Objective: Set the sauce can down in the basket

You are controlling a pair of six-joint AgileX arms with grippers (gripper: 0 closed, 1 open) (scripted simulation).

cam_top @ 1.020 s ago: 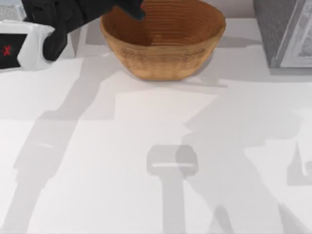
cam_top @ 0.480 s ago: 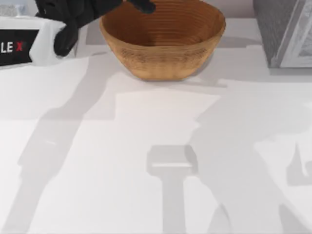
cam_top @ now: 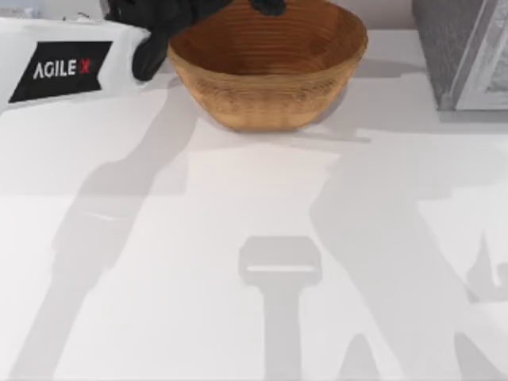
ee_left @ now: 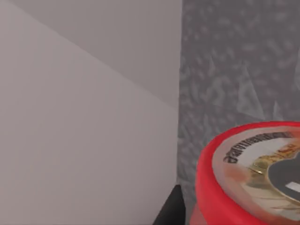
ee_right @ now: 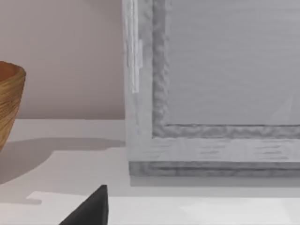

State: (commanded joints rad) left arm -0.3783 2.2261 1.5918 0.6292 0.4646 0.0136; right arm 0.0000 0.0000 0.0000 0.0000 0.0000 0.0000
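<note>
My left pincer (cam_top: 266, 6) is hovering over the far rim of the large woven tan basket (cam_top: 270, 95) on the white bench (cam_top: 238, 238), clamping the small red sauce can (ee_left: 248, 178).

One basket (cam_top: 266, 75), one sauce can (ee_left: 248, 176) (red), one grey block (cam_top: 460, 51)

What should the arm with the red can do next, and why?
Probably lower the sauce can a little into the basket. The top view shows the left gripper above the basket's far rim, and the left wrist view shows the can close by the camera, not yet set down.
</note>
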